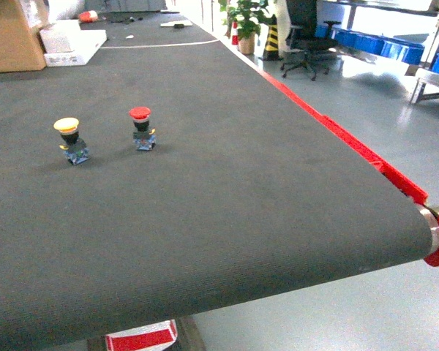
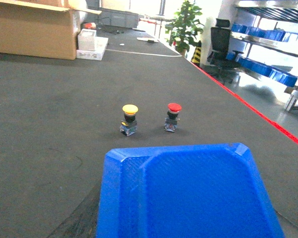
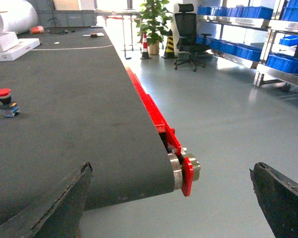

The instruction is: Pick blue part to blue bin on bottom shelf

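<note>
Left wrist view: blue part close to the lens

Left wrist camera showed me the blue part filling the bottom of the view, above the belt, on the near side of the yellow button and red button. It hid the left gripper, which was closed on it and holding it. The right gripper hung past the belt's end with its fingers wide apart and nothing between them. Blue bins sat on racks well across the floor.
</note>
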Controlling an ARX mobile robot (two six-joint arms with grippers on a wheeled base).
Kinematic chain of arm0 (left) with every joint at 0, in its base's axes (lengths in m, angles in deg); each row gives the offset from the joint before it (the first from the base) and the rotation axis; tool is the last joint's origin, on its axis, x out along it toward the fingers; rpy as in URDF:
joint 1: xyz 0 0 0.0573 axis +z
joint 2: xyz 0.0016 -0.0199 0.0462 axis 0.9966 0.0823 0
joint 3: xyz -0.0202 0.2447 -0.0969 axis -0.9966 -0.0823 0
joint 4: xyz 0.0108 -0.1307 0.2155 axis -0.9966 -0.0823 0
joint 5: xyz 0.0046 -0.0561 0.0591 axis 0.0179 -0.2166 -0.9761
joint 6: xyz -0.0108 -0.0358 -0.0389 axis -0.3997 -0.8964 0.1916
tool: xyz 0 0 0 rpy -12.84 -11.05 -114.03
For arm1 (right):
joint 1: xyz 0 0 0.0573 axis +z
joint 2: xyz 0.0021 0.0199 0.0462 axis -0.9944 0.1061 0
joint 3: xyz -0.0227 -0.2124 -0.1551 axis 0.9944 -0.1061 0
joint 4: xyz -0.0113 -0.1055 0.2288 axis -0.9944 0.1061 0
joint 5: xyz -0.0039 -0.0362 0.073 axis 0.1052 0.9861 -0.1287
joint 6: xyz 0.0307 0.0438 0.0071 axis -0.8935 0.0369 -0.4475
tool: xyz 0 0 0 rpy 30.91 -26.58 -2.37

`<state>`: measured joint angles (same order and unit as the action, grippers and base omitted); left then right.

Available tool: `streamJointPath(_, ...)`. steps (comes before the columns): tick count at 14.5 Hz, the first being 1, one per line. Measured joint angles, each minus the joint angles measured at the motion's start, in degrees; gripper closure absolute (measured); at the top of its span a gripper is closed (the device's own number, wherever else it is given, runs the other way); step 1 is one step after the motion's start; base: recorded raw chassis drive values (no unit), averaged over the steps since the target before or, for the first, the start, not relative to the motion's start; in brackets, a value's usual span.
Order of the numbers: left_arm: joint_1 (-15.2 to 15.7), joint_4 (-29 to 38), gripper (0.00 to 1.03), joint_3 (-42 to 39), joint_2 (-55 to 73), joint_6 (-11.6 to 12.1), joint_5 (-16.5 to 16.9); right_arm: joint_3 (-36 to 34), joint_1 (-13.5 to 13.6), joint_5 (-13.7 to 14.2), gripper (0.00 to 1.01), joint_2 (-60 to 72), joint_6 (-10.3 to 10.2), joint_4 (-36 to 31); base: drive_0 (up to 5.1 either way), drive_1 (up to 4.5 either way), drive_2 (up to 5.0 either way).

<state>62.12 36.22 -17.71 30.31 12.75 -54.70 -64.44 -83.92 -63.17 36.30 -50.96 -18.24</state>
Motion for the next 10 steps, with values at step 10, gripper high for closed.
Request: streamJointPath(10,0.0,0.0,0.59,0.0,0.0,-0.02,0.0,0.0,0.0,0.0,0.03,0.0,0.0,0.02,-1.7,-1.65,-1.7)
